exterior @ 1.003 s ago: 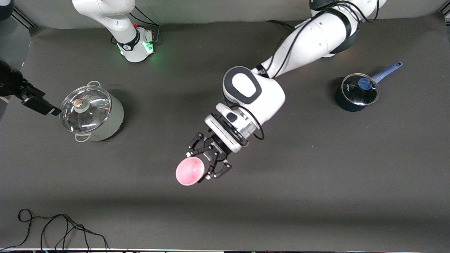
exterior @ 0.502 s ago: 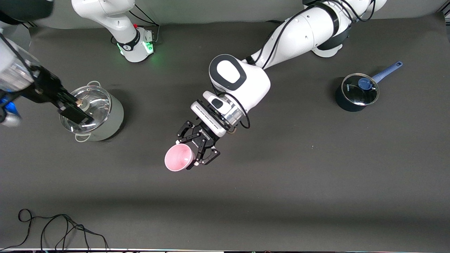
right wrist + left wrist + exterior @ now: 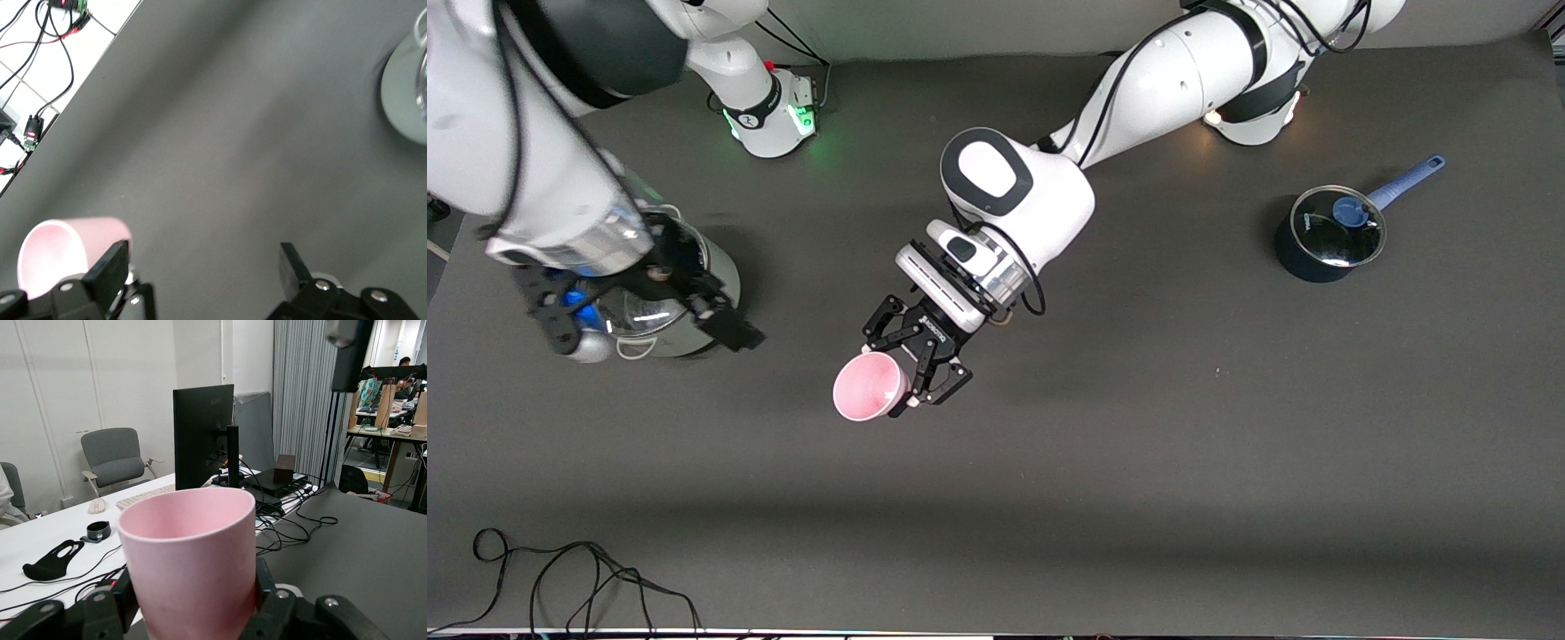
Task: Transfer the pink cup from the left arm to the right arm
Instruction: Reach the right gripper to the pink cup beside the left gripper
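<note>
One pink cup (image 3: 869, 388) mouth facing front camera.

A dark grey mat (image 3: 1227, 462) covers the table, with a loose black cable (image 3: 578, 578) coiled at its near edge. In the room around it, a grey office chair (image 3: 117, 457) stands against a white wall (image 3: 100, 373), beside a white desk (image 3: 60, 533) bearing a black monitor (image 3: 202, 433). Grey vertical blinds (image 3: 303, 393) hang close by.
</note>
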`<state>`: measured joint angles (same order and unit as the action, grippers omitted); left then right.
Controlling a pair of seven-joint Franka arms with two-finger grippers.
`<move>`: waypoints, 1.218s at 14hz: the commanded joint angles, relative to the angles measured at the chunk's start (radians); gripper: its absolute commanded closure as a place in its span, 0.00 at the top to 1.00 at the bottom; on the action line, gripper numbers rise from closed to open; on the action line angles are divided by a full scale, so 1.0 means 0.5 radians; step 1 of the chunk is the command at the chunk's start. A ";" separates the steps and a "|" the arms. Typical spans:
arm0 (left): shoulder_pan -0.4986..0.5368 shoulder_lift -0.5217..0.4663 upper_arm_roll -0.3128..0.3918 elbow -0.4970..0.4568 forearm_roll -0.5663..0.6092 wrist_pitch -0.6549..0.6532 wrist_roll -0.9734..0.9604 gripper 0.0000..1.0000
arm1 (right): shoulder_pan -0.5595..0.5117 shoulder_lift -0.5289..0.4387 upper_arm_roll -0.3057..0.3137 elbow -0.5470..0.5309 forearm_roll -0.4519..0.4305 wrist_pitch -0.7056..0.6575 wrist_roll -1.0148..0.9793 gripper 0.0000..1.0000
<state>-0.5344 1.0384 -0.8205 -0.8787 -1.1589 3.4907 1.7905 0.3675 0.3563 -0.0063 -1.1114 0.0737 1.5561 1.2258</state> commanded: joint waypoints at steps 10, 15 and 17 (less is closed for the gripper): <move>-0.039 -0.015 0.049 0.036 0.011 0.026 -0.053 0.00 | 0.090 0.401 0.135 0.370 0.006 0.188 0.334 1.00; -0.039 -0.015 0.049 0.036 0.011 0.026 -0.053 0.00 | 0.084 0.459 0.126 0.370 0.000 0.281 0.325 0.99; -0.039 -0.015 0.049 0.036 0.011 0.026 -0.053 0.00 | 0.081 0.456 0.120 0.370 -0.006 0.278 0.322 0.97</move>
<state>-0.5352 1.0384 -0.8133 -0.8768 -1.1588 3.4912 1.7865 0.4081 0.5623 0.0561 -0.9694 0.0738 1.6942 1.3715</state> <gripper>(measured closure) 0.304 0.018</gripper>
